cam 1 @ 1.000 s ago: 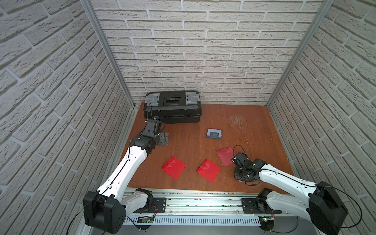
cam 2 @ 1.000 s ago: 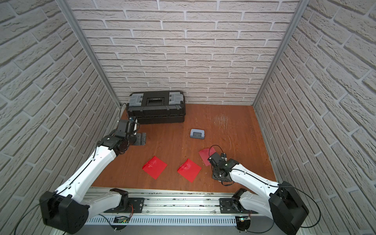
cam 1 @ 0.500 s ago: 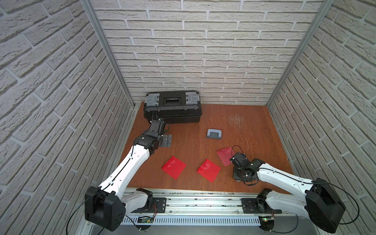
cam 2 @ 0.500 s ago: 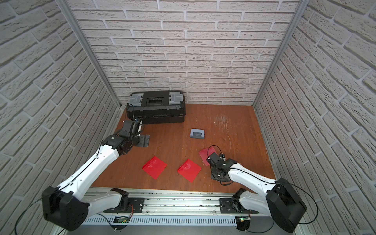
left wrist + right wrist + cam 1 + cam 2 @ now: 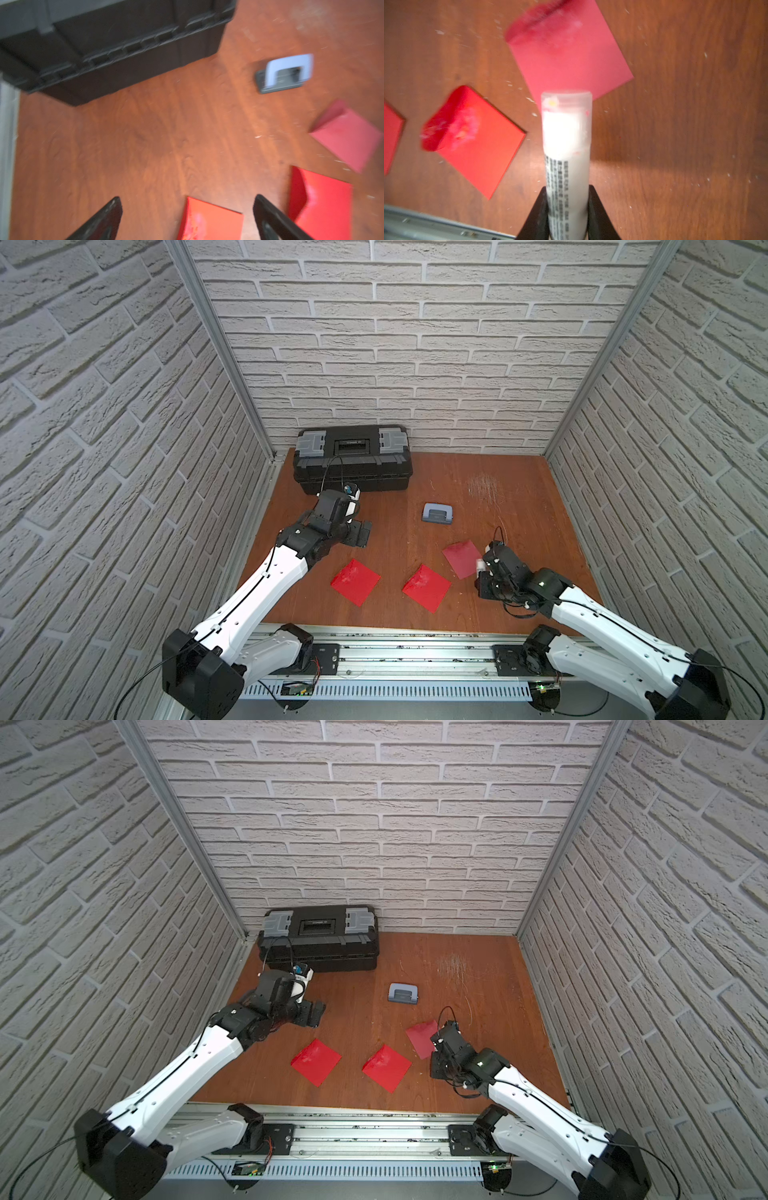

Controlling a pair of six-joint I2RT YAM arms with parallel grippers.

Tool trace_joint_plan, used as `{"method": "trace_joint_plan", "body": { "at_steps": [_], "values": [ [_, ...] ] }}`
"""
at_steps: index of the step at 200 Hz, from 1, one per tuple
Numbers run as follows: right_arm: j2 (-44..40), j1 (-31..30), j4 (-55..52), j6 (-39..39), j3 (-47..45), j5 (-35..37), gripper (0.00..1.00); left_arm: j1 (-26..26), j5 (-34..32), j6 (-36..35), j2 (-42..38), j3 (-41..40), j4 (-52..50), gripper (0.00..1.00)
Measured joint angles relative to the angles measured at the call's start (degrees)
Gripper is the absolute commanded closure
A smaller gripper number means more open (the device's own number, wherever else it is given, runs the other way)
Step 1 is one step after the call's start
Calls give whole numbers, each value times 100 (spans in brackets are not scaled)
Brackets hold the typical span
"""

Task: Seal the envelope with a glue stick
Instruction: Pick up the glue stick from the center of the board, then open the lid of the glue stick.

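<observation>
While the cap (image 5: 566, 99) is on, your glue stick (image 5: 566, 145) spreads nothing
Your right gripper (image 5: 568, 190) clamps its base, left gripper (image 5: 187, 198) spread empty; pressing may tilt it

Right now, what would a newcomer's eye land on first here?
Red on the brown table: the left envelope, the middle envelope and the darker right envelope, all near the front. Beside the last, the right gripper is shut on the capped white glue stick. The black toolbox sits against the back wall, the open left gripper in front of it.
</observation>
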State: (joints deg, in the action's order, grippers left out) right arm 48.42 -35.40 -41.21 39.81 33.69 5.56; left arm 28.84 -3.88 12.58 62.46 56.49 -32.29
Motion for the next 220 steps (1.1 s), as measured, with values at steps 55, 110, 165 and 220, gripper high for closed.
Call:
{"method": "trace_joint_plan", "body": {
  "at_steps": [55,110,165,220],
  "values": [
    [-146,-2,511,-2037,804,-1189,95,719,1296,-400,-435,57,459,5],
    [-72,-2,474,-4428,1561,-2927,97,1228,2616,-796,-125,981,155,16],
    [402,-11,68,-5792,2164,-3884,97,1950,3241,-1014,376,1604,-286,19],
    [573,-96,-35,-6153,2192,-4234,97,2260,3405,-1311,623,1773,-745,41]
  ]
}}
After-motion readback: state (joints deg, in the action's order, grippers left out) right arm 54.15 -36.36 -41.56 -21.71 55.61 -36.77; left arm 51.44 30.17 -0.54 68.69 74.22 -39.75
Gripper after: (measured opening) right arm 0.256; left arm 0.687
